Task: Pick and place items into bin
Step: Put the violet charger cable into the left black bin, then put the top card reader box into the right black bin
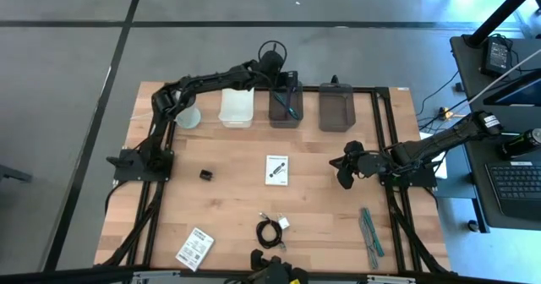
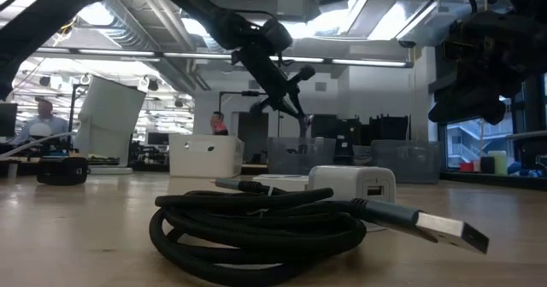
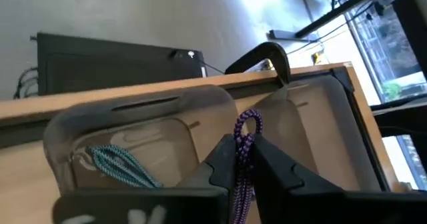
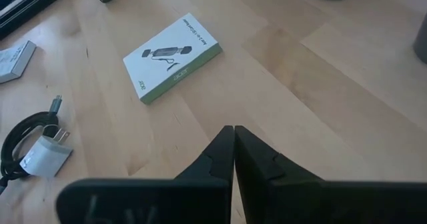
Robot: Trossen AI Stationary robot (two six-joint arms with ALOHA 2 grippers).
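The left gripper hangs over the dark bin at the table's far edge, fingers pinched on a purple braided cord; a teal cord lies inside that bin. The right gripper hovers fully closed and empty over the table's right side. A boxed card, black cube, coiled black cable, white packet and teal strips lie on the table.
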